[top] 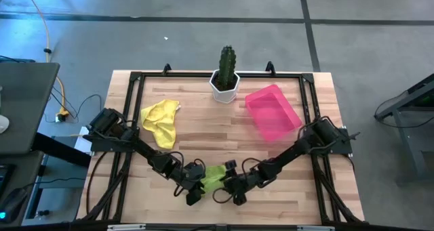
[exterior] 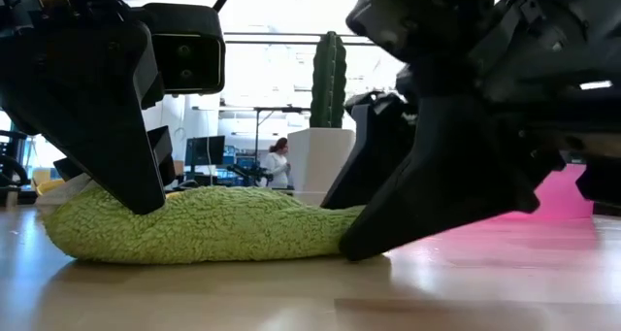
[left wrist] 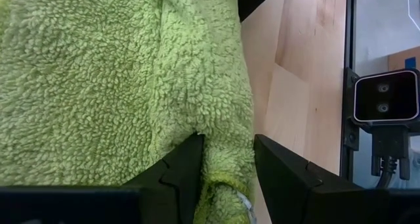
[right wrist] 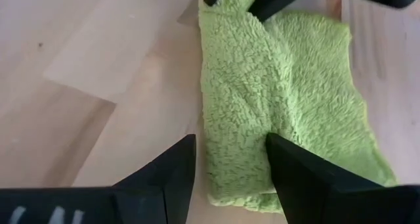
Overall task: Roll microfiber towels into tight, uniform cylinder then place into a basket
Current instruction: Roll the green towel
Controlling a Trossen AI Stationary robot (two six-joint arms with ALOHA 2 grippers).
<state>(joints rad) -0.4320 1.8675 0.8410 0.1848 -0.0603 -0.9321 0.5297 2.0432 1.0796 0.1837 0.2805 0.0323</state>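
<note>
Wooden planks make the table point(top: 224, 122) where I work, with a grey concrete floor around it, and in the low view I see bright windows and a person far behind. The lime green towel point(top: 213, 177) lies at the near edge, in the middle, with both arms low over it. My left gripper point(left wrist: 226, 165) is closed on a thick fold at one edge of this towel; the cloth sits pinched between its fingers. My right gripper point(right wrist: 230, 168) stands open at the opposite end, one finger over the cloth and one over bare wood, holding nothing. I judge the rolling is only beginning, because the towel is still rather flat and loose. To do it well, I think both ends must turn together with even tension, so the cylinder does not become a cone. The yellow towel point(top: 161, 122) waits crumpled on the far left. The pink basket point(top: 272, 112) sits on the far right, beside the white pot with a cactus point(top: 226, 78).
</note>
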